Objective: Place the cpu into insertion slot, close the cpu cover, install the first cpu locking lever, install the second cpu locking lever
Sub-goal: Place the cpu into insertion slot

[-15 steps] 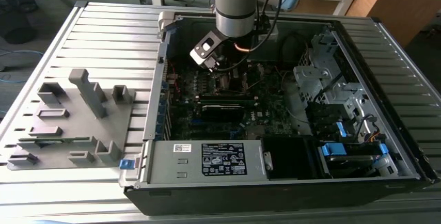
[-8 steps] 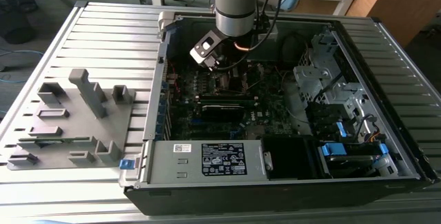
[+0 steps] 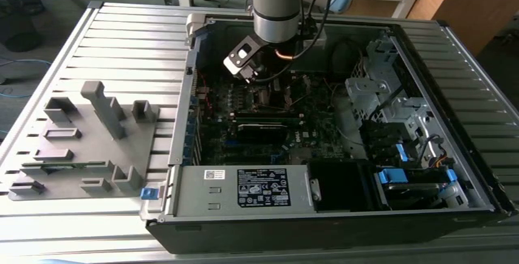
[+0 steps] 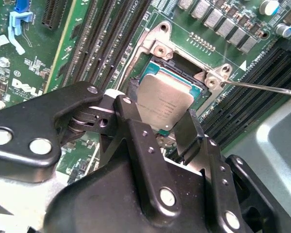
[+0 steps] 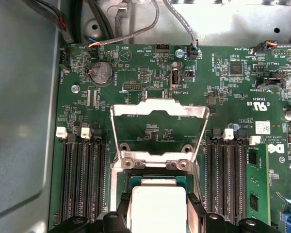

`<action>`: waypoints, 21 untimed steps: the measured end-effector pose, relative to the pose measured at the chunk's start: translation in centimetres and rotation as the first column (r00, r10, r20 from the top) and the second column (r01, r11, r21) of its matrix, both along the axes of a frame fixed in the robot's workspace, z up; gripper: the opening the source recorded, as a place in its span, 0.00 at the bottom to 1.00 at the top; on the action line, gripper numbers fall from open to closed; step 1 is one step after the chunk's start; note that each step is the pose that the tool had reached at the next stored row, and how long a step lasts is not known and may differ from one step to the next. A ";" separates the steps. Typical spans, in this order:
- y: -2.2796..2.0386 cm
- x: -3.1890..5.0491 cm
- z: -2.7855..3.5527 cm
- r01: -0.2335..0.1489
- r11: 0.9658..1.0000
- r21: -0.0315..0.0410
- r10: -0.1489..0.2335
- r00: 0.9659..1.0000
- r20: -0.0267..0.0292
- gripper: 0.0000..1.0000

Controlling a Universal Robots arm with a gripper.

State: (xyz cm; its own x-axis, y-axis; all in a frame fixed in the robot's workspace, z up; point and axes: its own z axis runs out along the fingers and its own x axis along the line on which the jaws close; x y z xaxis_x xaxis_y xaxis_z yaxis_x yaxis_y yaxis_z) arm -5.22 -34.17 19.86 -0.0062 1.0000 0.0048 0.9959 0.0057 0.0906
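While the cpu cover [image 5: 157,108] stands open, jaws seemingly grip the cpu [image 4: 165,99].

An open computer case [image 3: 324,230] lies on a slatted grey table [image 3: 130,33], with a grey moulded fixture block [image 3: 81,148] on the table just beside the case, at the exterior view's left. Inside the case are a green motherboard [image 5: 233,92], a labelled silver power supply box [image 3: 243,188] against the case's near wall, and blue clips [image 3: 392,176] beside that box. Also inside the case, on the board, are a coin battery [image 5: 100,73], long black memory slots [image 5: 82,179] and thin cables [image 5: 182,22] plugged in at its edge.
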 end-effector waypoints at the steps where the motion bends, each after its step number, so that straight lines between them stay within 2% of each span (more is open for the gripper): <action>1: 0.04 0.00 0.00 0.000 1.000 0.000 0.000 1.000 0.000 0.54; 7: 0.20 0.00 -0.08 0.000 1.000 0.000 0.000 1.000 0.000 0.54; 21: 0.20 0.00 -0.32 0.011 1.000 -0.001 -0.011 1.000 0.000 0.54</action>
